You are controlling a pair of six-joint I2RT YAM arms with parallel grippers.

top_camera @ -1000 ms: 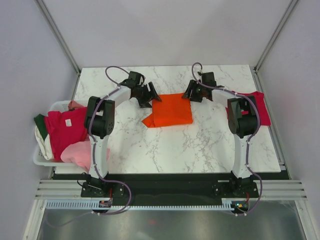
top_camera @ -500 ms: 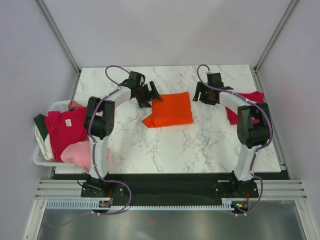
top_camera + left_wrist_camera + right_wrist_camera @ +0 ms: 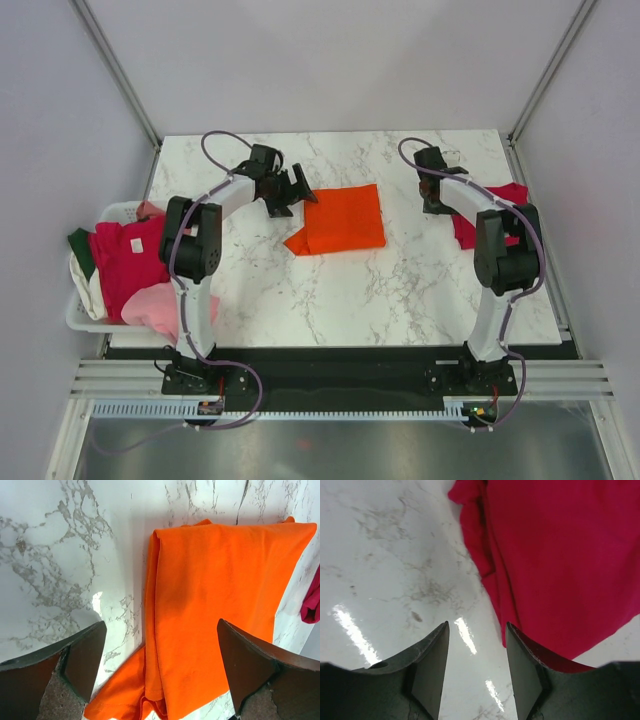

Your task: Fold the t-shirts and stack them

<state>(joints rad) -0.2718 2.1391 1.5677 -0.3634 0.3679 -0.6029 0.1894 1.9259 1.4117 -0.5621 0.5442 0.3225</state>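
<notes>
A bright orange t-shirt [image 3: 342, 220], folded into a rough square with a loose flap at its near left corner, lies mid-table. My left gripper [image 3: 299, 190] is open and empty at its far left corner. In the left wrist view the jaws [image 3: 160, 670] stand wide apart above the orange shirt [image 3: 215, 595]. A crimson red t-shirt [image 3: 515, 200] lies at the right edge, partly hidden by my right arm. My right gripper [image 3: 433, 202] is open and empty just left of it. In the right wrist view the gripper [image 3: 476, 665] sits over bare marble at the crimson shirt's [image 3: 560, 550] edge.
A white plastic basket [image 3: 84, 318] at the table's left edge holds a magenta shirt [image 3: 130, 255], a light pink one [image 3: 155, 305], a dark green one [image 3: 80, 243] and a white one [image 3: 88, 285]. Marble table [image 3: 380, 290]; walls enclose three sides.
My right gripper has moved right, away from the orange shirt's far right corner, to the crimson shirt's edge. My left gripper has shifted slightly left. The orange shirt lies still.
</notes>
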